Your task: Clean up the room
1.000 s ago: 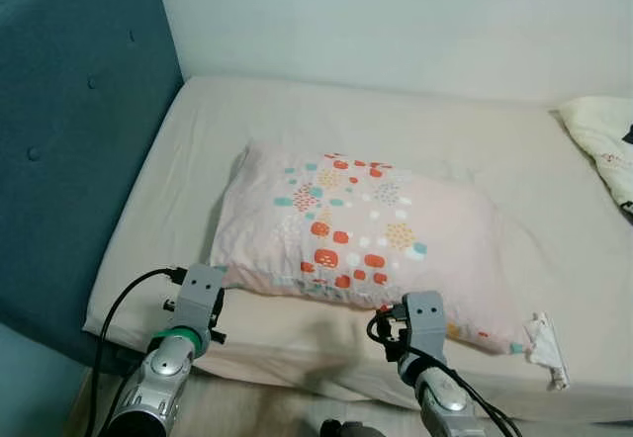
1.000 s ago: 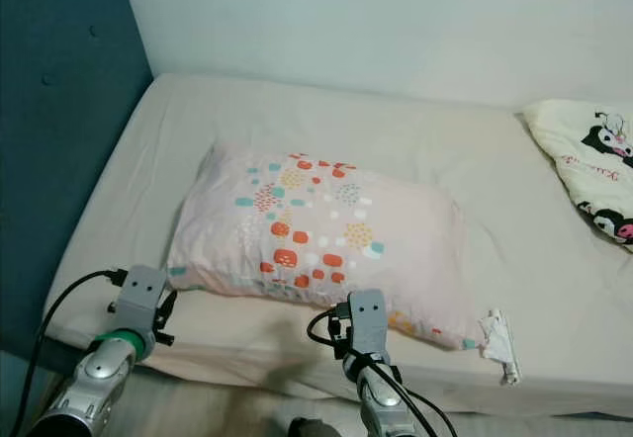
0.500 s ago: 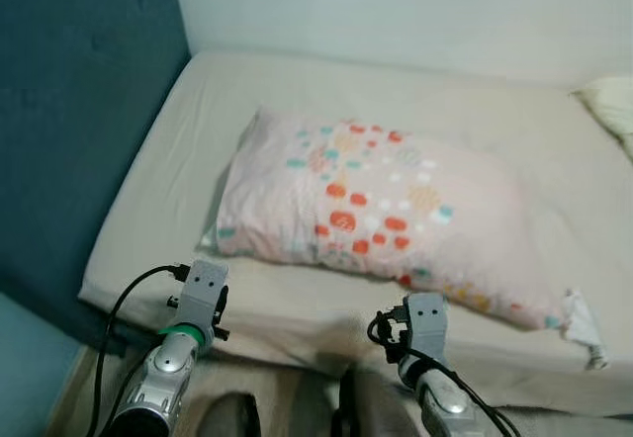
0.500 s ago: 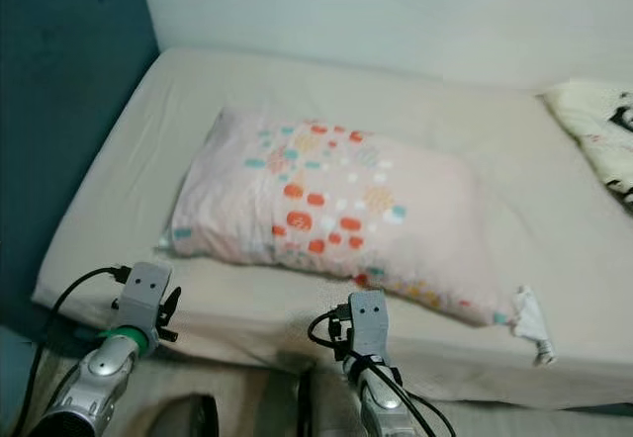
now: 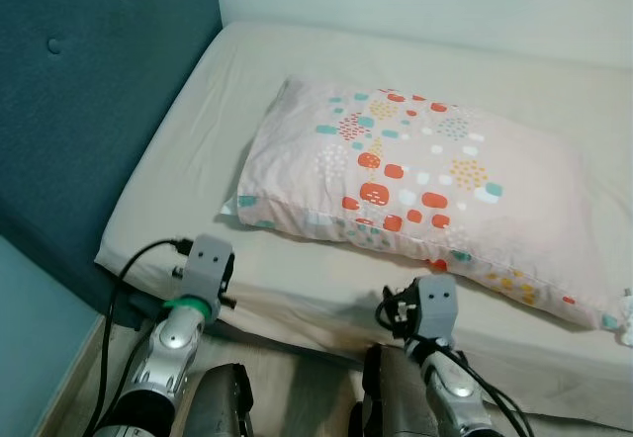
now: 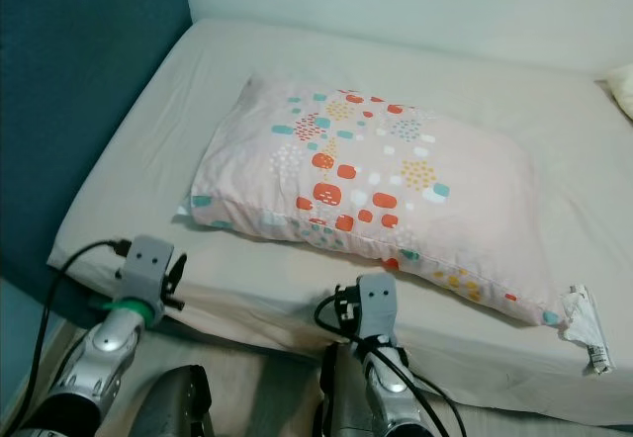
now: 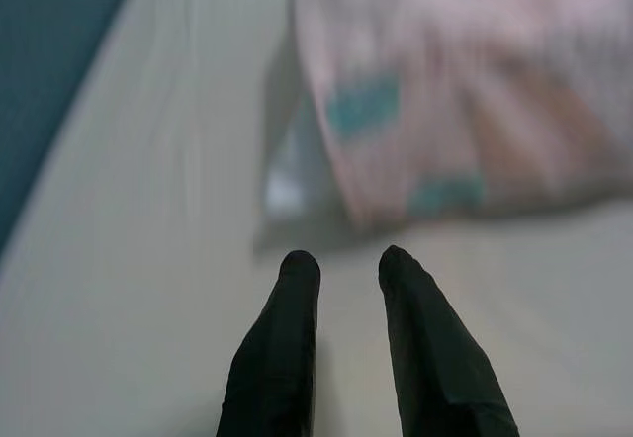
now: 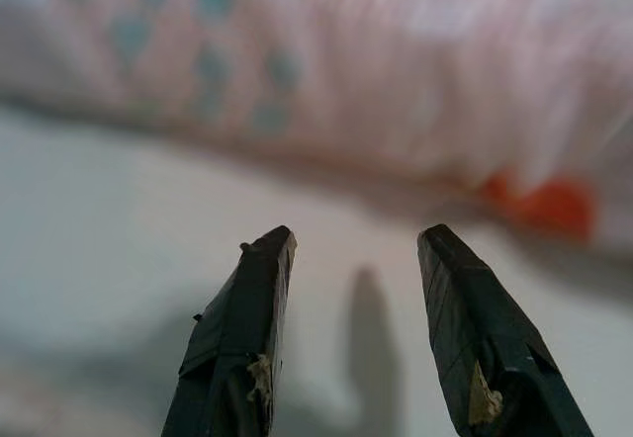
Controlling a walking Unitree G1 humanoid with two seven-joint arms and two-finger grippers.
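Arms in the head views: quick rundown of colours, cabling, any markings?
Both arms are silver metal, each ending in a grey boxy wrist block. The left arm wears a green ring just below its block, with a black cable looping off to its outer side. The right arm carries a bundle of black cables beside its block. The left gripper and right gripper have long, tapered black fingers.

A home bedroom is showing: a beige-sheeted bed [image 5: 188,160] against a teal padded headboard [image 5: 89,111], carrying a pink patterned pillow [image 5: 415,180].
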